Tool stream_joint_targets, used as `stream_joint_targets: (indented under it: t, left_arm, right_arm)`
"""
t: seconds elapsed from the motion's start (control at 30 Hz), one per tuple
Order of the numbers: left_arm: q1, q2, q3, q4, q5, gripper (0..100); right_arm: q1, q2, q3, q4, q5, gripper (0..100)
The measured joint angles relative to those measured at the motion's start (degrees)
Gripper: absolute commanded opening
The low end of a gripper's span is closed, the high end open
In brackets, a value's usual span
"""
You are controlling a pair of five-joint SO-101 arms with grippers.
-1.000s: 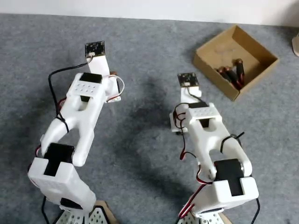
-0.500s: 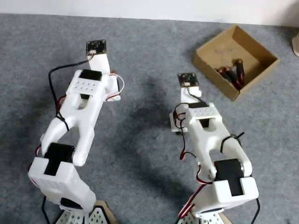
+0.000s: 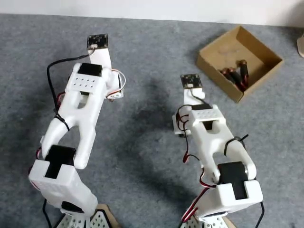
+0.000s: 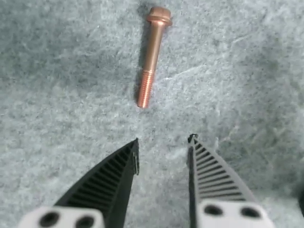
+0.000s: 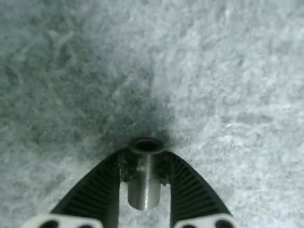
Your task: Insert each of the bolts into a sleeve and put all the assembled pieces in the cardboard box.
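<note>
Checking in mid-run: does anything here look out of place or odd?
Nothing stands out. A bolt lies flat on the carpet before the open left tool, the right tool grips a sleeve, and assembled pieces sit in the box.

Both arms are pretty chunky white plastic, with black servo blocks at the joints. The left arm [image 3: 80,107] has a black cable looping off it, the right arm [image 3: 209,135] red and black wires. The left hand [image 4: 164,139] and right hand [image 5: 145,159] have black ribbed fingers [image 4: 114,173] on white bases with screw holes.
</note>
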Motion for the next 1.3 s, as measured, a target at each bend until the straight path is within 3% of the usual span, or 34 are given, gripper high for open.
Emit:
stream_joint_targets:
  t: [0.33,0.5,1.0,1.3]
  left_arm:
    - [0.0,0.5,-0.6,0.0,-4.4,18]
    - [-0.1,8.4,-6.9,0.1,-4.5,18]
    - [-0.3,38.7,-48.7,14.6,-4.5,18]
    - [-5.1,52.0,-69.0,21.1,-5.2,18]
  right_arm:
    - [0.0,0.0,0.0,0.0,0.0,0.4]
    - [0.0,0.0,0.0,0.0,0.0,0.4]
    - [0.0,0.0,0.0,0.0,0.2,0.4]
    - [0.0,0.0,0.0,0.0,0.4,0.4]
